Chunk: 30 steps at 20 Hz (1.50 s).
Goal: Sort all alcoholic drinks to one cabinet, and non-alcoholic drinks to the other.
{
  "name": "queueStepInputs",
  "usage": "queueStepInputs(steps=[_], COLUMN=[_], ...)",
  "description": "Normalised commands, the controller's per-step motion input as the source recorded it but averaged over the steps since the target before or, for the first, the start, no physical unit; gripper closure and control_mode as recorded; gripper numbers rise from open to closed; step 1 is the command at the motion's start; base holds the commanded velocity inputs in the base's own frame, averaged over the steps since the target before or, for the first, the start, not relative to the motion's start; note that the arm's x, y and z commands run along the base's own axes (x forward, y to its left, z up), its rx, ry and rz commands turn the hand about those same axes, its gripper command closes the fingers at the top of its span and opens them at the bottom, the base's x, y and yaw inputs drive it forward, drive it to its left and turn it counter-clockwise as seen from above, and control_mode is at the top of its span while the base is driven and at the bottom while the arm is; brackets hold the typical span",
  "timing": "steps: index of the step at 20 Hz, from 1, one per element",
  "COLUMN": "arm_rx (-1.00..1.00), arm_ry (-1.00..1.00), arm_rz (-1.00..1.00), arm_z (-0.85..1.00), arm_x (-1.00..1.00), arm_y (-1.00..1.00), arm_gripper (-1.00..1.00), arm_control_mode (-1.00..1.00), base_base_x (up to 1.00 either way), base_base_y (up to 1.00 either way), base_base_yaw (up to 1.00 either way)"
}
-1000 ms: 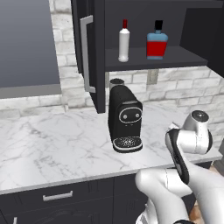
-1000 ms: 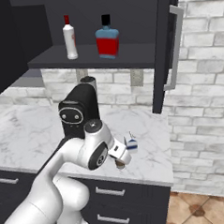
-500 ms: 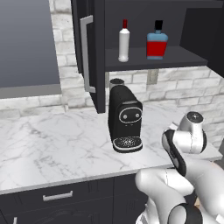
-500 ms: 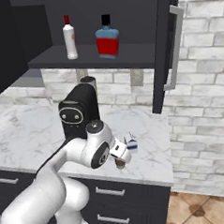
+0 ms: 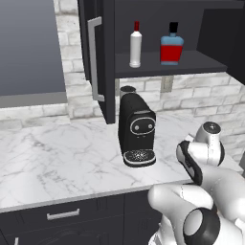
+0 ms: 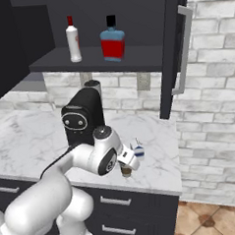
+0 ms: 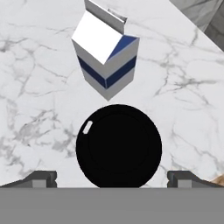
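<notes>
Two bottles stand upright on the shelf (image 5: pixel 191 64) of the open cabinet (image 6: pixel 172 62): one slim white bottle (image 5: pixel 136 47) with a red cap, and one squat red bottle (image 5: pixel 172 46) with pale blue shoulders and a black cap. Below, on the marble surface (image 5: pixel 57 153), are two more drinks near its front right corner: one coffee cup (image 7: pixel 118 145), seen from above as a round black lid, and one milk carton (image 7: pixel 105 54), white with blue bands, upright with its gable ridge on top, just beyond the cup. The gripper (image 7: pixel 111 177) hangs over the cup, fingers spread wide to either side of the lid, holding nothing. One black coffee machine (image 5: pixel 137 129) stands further left.
</notes>
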Motion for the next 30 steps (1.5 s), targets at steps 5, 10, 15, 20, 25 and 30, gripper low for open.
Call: queueStepInputs(steps=[5, 10, 15, 20, 25, 30], arm_rx=[0.00, 0.00, 0.00, 0.00, 0.00, 0.00], arm_ry=[0.00, 0.00, 0.00, 0.00, 0.00, 0.00], arm_rz=[0.00, 0.00, 0.00, 0.00, 0.00, 0.00], arm_z=[-0.08, -0.07, -0.05, -0.05, -0.10, -0.07], arm_x=[0.02, 0.08, 0.13, 0.15, 0.12, 0.03], arm_y=[-0.04, -0.08, -0.06, -0.01, 0.00, -0.01], arm_gripper=[-1.00, -1.00, -1.00, -1.00, 1.00, 1.00], arm_control_mode=[-1.00, -1.00, -1.00, -1.00, -1.00, -1.00], base_base_x=[0.00, 0.00, 0.00, 0.00, 0.00, 0.00], base_base_y=[0.00, 0.00, 0.00, 0.00, 0.00, 0.00], base_base_yaw=[0.00, 0.00, 0.00, 0.00, 0.00, 0.00])
